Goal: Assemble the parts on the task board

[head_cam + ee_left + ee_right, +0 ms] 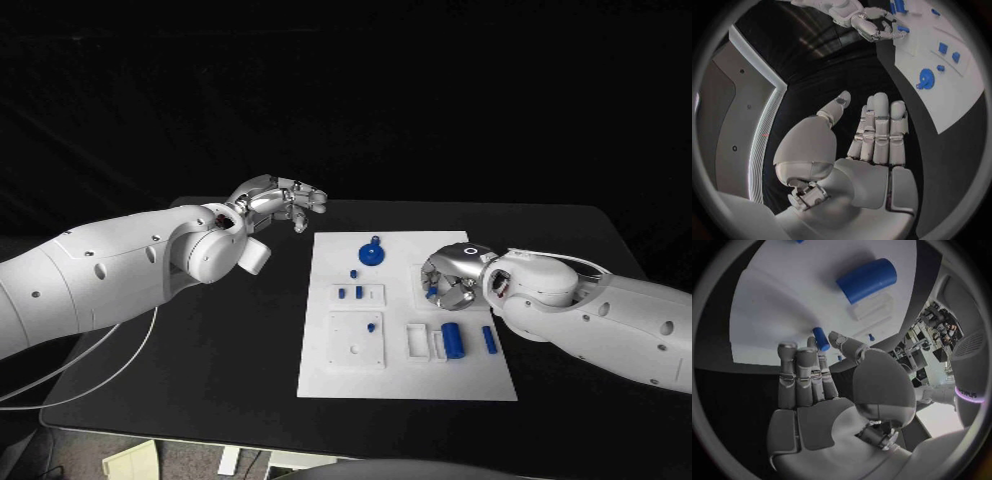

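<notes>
The white task board [408,375] lies in the middle of the black table. On it are a blue gear [372,254], small blue pieces [351,293], a short peg [372,326] on a white square plate [356,345], a blue cylinder [451,340] and a blue bar [489,340]. My right hand [450,280] hangs over the board's right side, fingers pointing down. In the right wrist view a small blue peg [821,339] sits, not yet gripped, between thumb and a fingertip, with the cylinder [867,280] beyond. My left hand [281,205] hovers off the board's far left corner, open and holding nothing.
A white holder [418,340] stands beside the cylinder. In the left wrist view my left hand [873,135] is over bare black table, with the board [954,100], the gear [925,78] and my right hand [873,25] beyond it.
</notes>
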`<state>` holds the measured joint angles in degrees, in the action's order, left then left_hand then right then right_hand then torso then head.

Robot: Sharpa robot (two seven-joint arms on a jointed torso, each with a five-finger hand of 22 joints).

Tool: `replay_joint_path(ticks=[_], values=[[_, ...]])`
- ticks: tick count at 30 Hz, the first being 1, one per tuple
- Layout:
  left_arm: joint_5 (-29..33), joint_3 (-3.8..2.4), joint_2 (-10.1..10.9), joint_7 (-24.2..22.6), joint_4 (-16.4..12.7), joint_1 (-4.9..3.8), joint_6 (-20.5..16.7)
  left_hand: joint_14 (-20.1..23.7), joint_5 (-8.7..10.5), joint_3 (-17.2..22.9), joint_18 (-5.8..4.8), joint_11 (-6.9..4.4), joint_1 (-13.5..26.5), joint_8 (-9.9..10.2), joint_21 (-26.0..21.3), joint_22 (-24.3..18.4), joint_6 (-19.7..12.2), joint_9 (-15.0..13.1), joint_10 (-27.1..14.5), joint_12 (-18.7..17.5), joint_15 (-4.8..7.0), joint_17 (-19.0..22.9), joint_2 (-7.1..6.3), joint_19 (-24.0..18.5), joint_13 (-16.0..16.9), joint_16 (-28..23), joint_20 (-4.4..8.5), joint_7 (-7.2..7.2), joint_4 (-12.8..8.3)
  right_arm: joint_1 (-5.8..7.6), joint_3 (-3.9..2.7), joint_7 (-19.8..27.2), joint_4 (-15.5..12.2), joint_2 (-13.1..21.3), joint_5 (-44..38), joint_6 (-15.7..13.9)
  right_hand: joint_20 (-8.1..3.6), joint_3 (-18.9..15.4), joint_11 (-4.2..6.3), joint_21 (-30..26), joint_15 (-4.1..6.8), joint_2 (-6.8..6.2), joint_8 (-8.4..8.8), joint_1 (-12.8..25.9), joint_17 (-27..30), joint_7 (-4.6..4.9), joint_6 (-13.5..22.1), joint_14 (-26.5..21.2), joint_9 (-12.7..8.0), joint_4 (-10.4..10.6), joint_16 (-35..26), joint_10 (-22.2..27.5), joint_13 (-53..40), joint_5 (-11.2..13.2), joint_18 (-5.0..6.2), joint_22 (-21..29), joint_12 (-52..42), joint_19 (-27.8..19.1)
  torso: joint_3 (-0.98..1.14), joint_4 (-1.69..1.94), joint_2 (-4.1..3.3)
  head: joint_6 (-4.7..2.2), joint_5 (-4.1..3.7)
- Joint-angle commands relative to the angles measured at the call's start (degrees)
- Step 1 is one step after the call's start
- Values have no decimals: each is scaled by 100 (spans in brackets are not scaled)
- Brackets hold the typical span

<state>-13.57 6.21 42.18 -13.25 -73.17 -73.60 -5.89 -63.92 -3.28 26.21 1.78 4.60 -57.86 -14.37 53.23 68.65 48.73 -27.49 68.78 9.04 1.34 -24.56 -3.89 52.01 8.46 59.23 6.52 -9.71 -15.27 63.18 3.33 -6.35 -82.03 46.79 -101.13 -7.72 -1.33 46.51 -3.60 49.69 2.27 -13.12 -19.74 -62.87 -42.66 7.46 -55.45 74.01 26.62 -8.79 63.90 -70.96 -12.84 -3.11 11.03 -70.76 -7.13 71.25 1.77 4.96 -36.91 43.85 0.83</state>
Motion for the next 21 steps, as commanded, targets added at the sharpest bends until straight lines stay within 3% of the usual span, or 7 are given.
replay_joint_path(ticks=[1,4,8,21], values=[[-16,-3,-1,-39,-10,-2,75,-4,3,-11,462,35,52,-13,-38,7,10,6,5,-4,7,-10,26,-12,7,-27,46,-26,38,-21,4,-34,-26,-16,-147,-134,-47,99,9,30,69,83,-46,-37,-12,-7,-72,-7,23,12,38,-78,-32,32,397,-7,-52,9,-1,1,-2,0,-5],[-16,-3,1,-35,-5,-2,76,-4,3,-11,462,35,51,-13,-38,7,10,6,5,-4,7,-11,26,-12,7,-28,46,-26,38,-24,4,-104,-25,-15,-218,-226,-59,297,61,32,118,161,-136,-139,-20,-68,-200,-12,88,16,43,-222,-101,32,397,-8,-132,15,-1,4,0,1,-10],[-16,-3,-4,-36,-2,-2,83,-4,3,-10,462,35,50,-14,-39,7,10,6,5,-4,7,-12,27,-12,7,-29,46,-26,38,-27,3,-169,-20,-16,-364,-289,-59,607,113,35,169,140,-214,-263,-23,-114,-290,-10,185,-54,39,-337,-211,25,397,-14,-201,18,-2,3,0,-1,-12],[-16,-4,-9,-41,8,-2,83,-5,3,-8,462,35,47,-15,-41,8,8,7,4,-4,7,-14,29,-12,8,-31,47,-26,38,-35,1,-169,-143,5,-525,-631,-80,651,162,90,215,158,-289,-339,-42,-153,-350,7,318,-57,53,-440,-358,34,397,-56,-271,47,1,3,-1,10,-12]])
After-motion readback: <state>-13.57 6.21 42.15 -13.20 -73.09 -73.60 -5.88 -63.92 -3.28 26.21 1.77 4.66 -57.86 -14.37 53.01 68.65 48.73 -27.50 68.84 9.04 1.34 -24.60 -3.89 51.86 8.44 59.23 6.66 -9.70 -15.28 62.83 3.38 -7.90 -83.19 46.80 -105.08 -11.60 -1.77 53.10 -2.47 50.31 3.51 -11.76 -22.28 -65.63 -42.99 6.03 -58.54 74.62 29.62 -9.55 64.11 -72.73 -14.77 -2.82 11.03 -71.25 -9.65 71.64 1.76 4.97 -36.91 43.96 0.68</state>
